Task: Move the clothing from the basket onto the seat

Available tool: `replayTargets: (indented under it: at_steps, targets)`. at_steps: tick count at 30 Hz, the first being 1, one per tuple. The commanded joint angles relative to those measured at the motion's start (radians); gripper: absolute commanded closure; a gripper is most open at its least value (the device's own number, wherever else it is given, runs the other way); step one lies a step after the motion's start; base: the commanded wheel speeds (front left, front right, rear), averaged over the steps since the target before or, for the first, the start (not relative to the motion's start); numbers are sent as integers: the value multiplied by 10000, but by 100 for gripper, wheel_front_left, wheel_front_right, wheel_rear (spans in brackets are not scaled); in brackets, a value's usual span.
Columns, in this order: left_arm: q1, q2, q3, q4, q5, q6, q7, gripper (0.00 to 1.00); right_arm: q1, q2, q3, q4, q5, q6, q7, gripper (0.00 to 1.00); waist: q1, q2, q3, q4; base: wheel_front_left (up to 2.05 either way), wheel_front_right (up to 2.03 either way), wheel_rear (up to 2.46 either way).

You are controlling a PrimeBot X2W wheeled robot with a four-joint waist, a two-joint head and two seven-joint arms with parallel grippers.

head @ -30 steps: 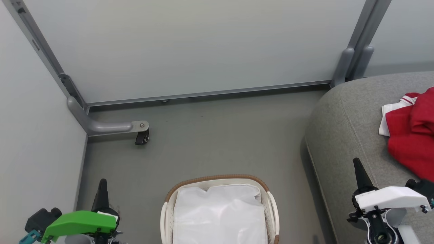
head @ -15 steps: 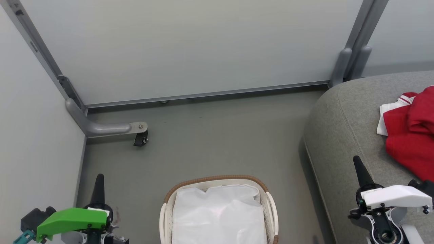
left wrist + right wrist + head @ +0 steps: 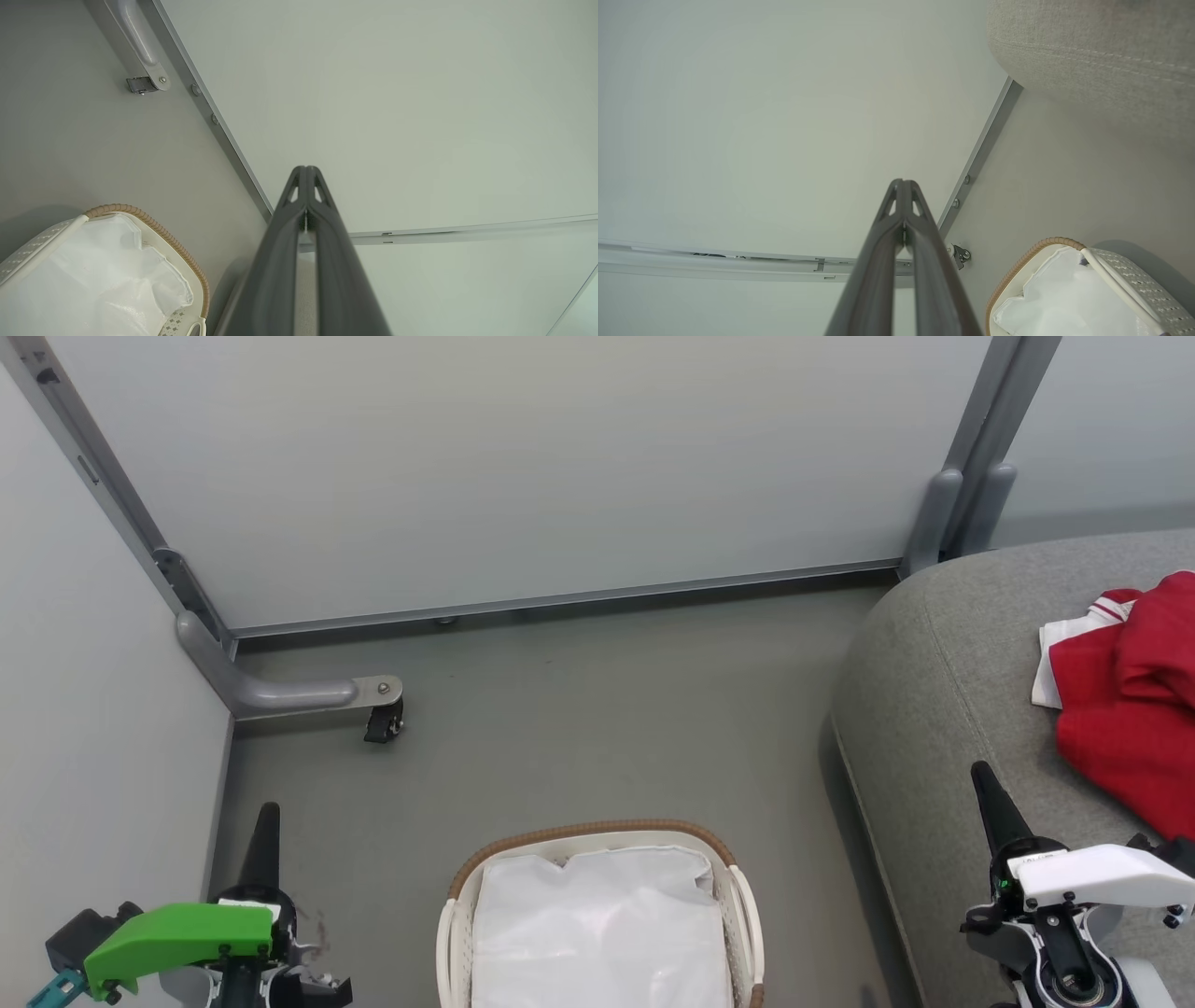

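The red clothing with white trim lies bunched on the grey seat at the right edge of the head view. On the floor at bottom centre stands the cream basket with its brown woven rim, and inside it shows just the white liner. My left gripper sits low at the left, shut and holding nothing. My right gripper hangs over the seat's front edge, left of the clothing, shut and empty too. The wrist views show each pair of fingers pressed together, basket to one side.
Pale partition panels with grey metal frames close off the far side and the left. A grey foot with a castor juts onto the grey floor at the left. Open floor lies between basket and panels.
The head view has drifted slightly, shifting the scene left. Both grippers sit a little higher in the view, still shut. The clothing stays on the seat.
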Motion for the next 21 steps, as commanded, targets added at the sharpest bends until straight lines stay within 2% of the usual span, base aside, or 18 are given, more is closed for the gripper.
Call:
replayTargets:
  at_steps: [1, 21]
  targets:
    - [-227, 55, 75, -122, -210, -77, 84, 100, 55, -65, -27, -121, 250, -7, 72, 100, 0, 0, -4, -7, 0, 0, 0]
    - [-291, 64, 297, -348, -1653, -137, 483, 100, 112, -83, -67, -317, 1775, -7, 475, 100, 0, 0, -53, -104, 0, 0, 0]
